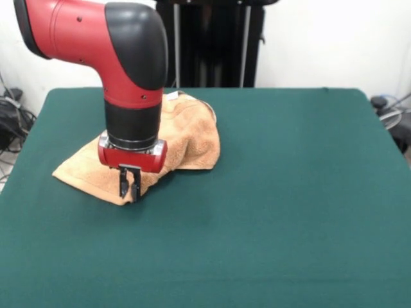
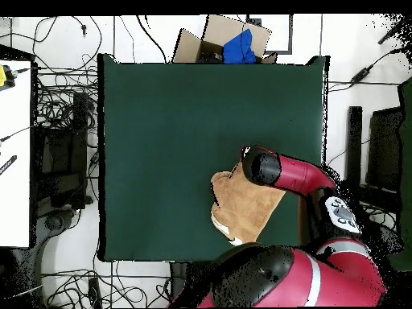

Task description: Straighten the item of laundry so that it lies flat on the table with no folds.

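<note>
Gripper (image 1: 130, 187) fingers nearly together pinching towel (image 1: 186, 131) near corner; thin grip may slip, leaving folds on table (image 1: 289, 192).

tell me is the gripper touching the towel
Touching. In the front view the gripper has its fingertips down on the towel's near edge, with no gap showing.

This is a robotics lab or test room. A red and black robot arm (image 1: 122, 70) stands at a green-topped table (image 2: 177, 121) against plain white walls. Loose cables (image 2: 60, 96) sprawl over the floor beside the table's edges, a white bench (image 2: 14, 153) lines one side, and a cardboard box (image 2: 229, 36) sits beyond the far edge.
</note>
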Tool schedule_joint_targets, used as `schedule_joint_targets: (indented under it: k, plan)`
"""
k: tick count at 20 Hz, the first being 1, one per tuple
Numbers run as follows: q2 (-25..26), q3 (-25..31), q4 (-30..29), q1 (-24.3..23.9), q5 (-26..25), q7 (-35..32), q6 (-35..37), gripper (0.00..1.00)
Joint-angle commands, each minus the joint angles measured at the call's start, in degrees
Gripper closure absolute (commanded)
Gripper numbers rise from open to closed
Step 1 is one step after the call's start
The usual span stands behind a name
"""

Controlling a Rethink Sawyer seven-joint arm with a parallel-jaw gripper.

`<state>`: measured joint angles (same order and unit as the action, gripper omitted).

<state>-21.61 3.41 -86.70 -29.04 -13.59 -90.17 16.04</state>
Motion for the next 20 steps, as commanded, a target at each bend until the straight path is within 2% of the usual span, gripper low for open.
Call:
schedule_joint_targets:
  k: [1, 20]
  plan:
    - [1.3, 6.41, 2.37, 1.04, -3.71, 2.39, 4.15, 1.0]
    - [1.74, 5.29, 2.67, 3.72, -2.41, -0.79, 3.49, 1.0]
